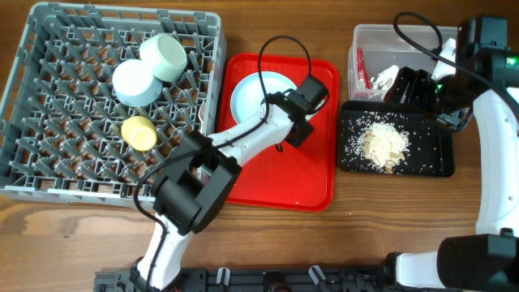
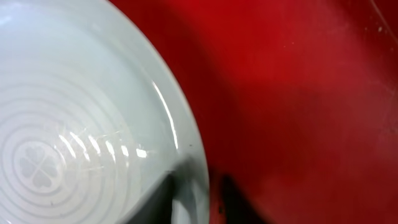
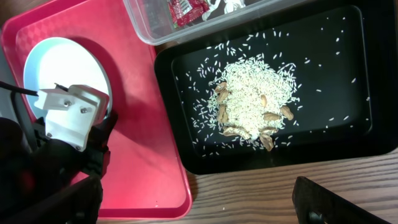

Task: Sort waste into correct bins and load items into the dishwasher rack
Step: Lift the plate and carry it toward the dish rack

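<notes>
Dishwasher rack (image 1: 65, 158) fills the upper left, holding two mint bowls (image 1: 134, 83) and a yellow cup (image 1: 139, 132). At centre, the left gripper (image 2: 196, 202) pinches the lower right rim of the mint plate (image 1: 251, 97), which lies on the red serving tray (image 1: 276, 178). At upper right, the right gripper (image 1: 412, 88) hangs open and empty beside the clear tub (image 1: 365, 36), which holds the wrapper (image 1: 361, 69) and tissue (image 1: 388, 77). Below, rice scraps (image 1: 385, 144) lie in the black tray (image 1: 434, 162).
</notes>
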Robot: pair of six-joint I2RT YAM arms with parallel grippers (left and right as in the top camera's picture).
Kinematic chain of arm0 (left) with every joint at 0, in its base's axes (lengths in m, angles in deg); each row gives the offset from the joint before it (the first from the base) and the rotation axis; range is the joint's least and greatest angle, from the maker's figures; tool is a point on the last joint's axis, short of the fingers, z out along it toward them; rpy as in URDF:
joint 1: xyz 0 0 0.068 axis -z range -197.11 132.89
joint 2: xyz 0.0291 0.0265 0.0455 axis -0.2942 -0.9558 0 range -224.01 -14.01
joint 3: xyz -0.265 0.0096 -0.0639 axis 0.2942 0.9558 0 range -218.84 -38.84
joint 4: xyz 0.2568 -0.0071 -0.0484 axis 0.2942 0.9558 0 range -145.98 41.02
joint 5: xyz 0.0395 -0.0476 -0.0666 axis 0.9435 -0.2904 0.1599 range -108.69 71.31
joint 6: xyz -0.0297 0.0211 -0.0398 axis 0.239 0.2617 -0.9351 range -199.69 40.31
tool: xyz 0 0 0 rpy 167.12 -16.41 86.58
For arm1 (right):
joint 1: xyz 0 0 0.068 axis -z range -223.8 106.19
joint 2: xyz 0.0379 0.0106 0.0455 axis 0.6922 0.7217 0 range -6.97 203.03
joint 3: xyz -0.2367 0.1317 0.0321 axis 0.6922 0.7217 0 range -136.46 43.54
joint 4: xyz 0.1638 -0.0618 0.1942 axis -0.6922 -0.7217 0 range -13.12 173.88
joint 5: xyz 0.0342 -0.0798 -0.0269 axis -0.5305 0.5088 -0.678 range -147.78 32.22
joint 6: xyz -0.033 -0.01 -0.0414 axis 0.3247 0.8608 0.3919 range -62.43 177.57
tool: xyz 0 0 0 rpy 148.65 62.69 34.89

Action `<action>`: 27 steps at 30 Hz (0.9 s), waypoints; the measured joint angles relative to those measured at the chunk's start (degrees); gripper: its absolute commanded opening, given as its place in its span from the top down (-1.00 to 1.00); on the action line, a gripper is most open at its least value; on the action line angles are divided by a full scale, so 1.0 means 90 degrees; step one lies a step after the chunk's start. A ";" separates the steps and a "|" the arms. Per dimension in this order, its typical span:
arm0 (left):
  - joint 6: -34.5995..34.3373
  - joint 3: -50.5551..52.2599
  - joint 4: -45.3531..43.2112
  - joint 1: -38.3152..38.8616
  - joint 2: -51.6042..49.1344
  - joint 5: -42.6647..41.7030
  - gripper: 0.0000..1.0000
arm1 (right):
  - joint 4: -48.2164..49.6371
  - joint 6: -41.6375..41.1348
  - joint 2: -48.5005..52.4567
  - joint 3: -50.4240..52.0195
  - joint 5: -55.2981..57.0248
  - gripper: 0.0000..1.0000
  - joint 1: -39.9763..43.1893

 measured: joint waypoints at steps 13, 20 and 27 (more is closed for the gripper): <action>0.0066 -0.0012 0.0007 0.0036 -0.0022 0.0954 0.92 | -0.0019 0.0000 0.0000 0.0000 0.0000 -0.97 0.0000; 0.0066 -0.0012 0.0034 0.0070 0.0347 0.1056 0.92 | -0.0017 0.0000 0.0000 0.0000 0.0000 -0.97 0.0000; 0.0063 -0.0051 0.0027 0.0073 0.1438 0.1069 0.92 | -0.0019 0.0000 0.0000 0.0000 0.0000 -0.97 0.0000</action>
